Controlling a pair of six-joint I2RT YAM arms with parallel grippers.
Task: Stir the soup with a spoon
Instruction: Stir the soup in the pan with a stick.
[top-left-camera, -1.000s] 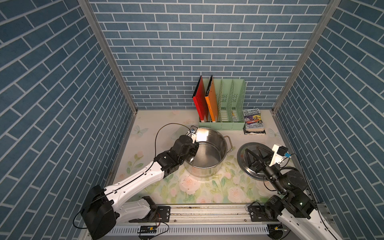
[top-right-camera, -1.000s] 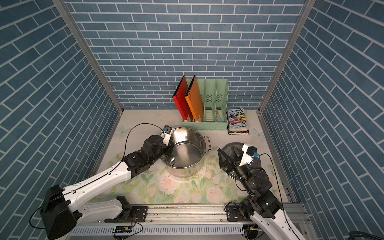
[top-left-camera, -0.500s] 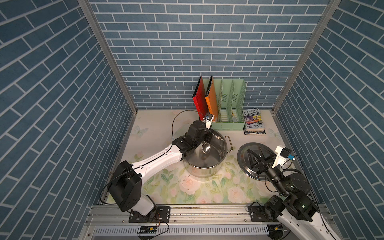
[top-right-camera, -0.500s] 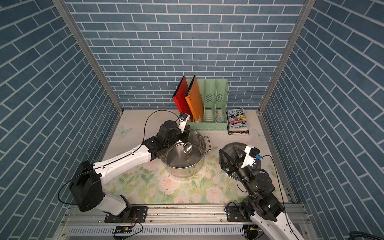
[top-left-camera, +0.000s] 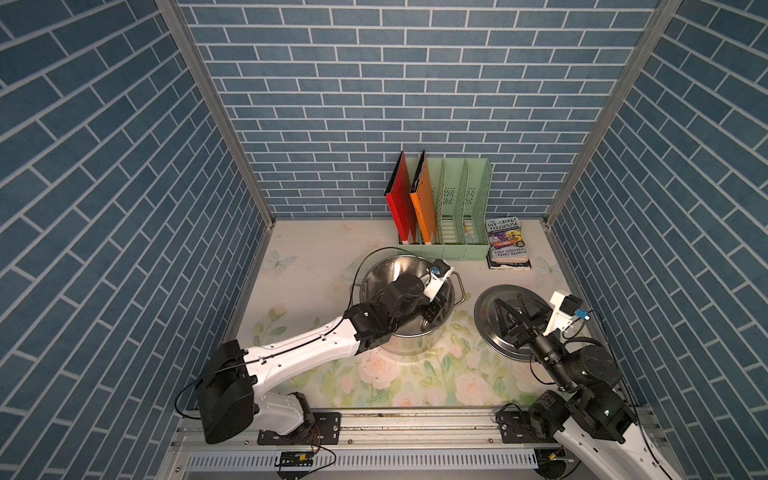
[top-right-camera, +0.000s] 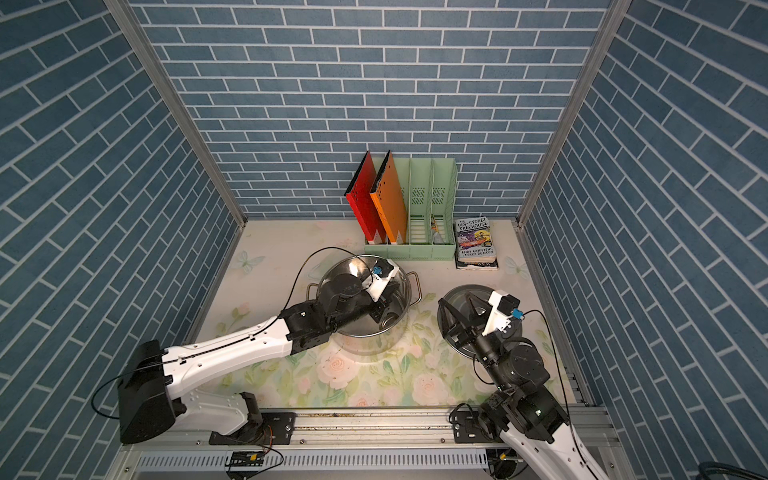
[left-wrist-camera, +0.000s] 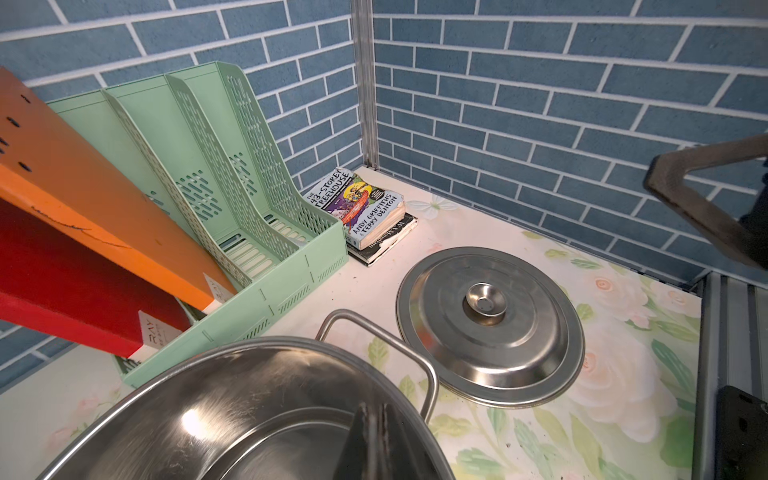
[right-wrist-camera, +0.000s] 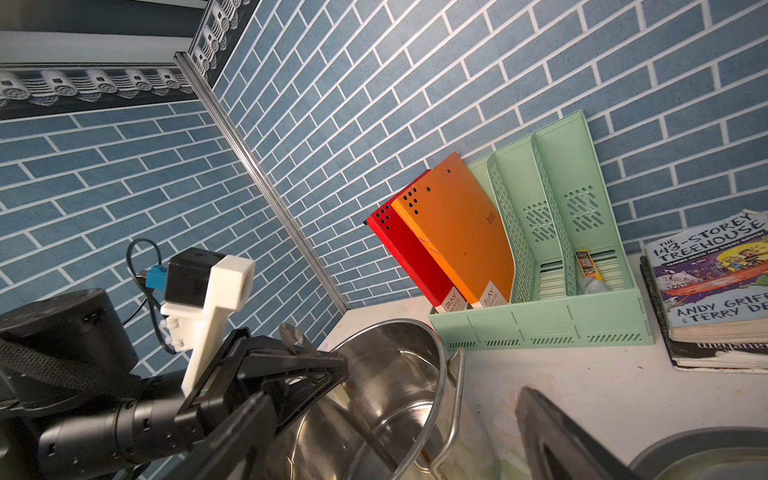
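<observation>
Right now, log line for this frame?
left gripper: shut on spoon, inside pot | right gripper: open, over lid | lid: off, beside pot | pot: bare steel inside

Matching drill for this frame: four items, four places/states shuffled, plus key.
Items
1. lid
2. orange folder
3. left gripper
4. right gripper

Places/states
A. open, above the lid
B. leaning in the green rack
C. flat on the table, beside the pot
D. shut on the spoon, inside the pot

Pairs: 1-C, 2-B, 3-D, 4-A
</observation>
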